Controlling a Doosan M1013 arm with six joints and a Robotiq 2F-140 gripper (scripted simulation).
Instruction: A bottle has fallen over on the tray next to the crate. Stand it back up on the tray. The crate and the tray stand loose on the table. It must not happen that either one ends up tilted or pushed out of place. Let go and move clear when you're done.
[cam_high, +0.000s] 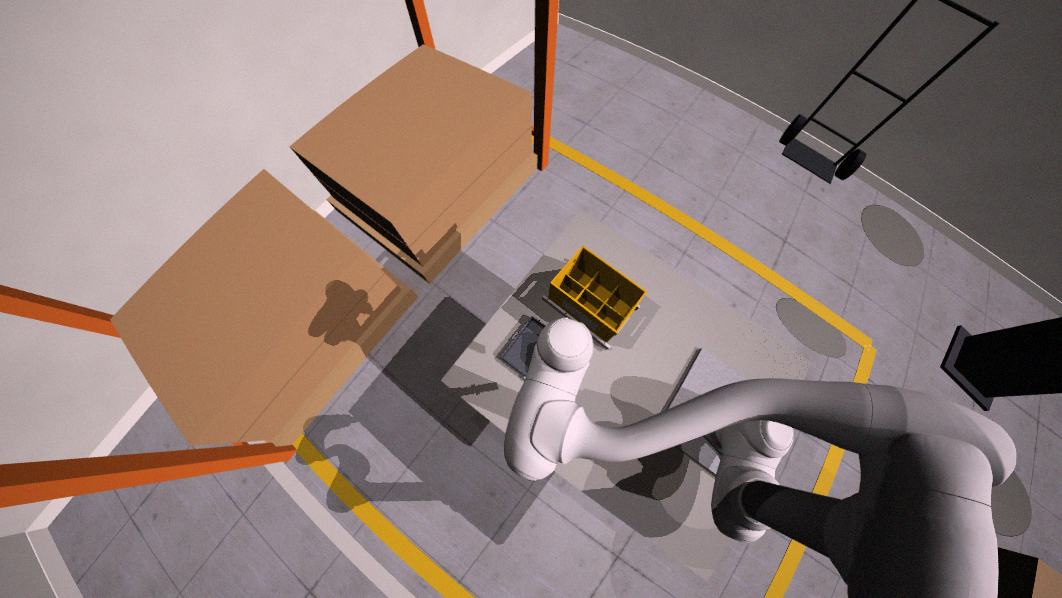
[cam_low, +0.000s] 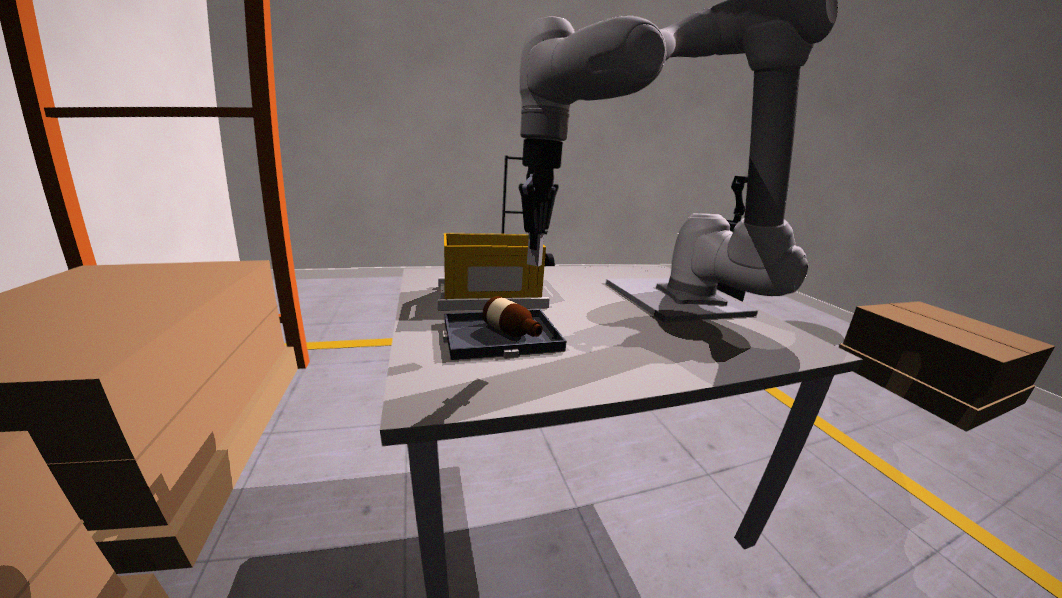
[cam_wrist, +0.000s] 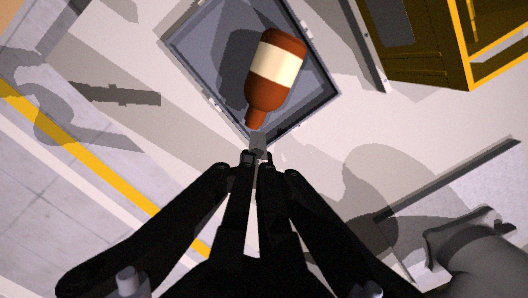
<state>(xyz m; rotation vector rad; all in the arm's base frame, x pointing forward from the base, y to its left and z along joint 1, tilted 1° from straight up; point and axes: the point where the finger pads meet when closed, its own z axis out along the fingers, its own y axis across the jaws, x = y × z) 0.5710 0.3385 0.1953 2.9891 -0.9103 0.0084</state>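
Note:
A brown bottle (cam_wrist: 272, 75) with a cream label lies on its side on the dark tray (cam_wrist: 247, 70). It also shows in the exterior view (cam_low: 511, 317), on the tray (cam_low: 503, 335) in front of the yellow crate (cam_low: 491, 265). Its neck points toward my gripper (cam_wrist: 256, 150). The gripper is shut with nothing between its fingers. It hangs above the table beside the tray's near corner, well above the bottle. In the top view the arm's wrist (cam_high: 564, 345) hides the bottle and most of the tray (cam_high: 521, 340).
The yellow crate (cam_high: 596, 288) with several compartments stands on a flat grey base just behind the tray. The arm's base plate (cam_low: 680, 299) sits on the table's right side. Cardboard boxes (cam_low: 111, 356) and an orange rack stand left of the table.

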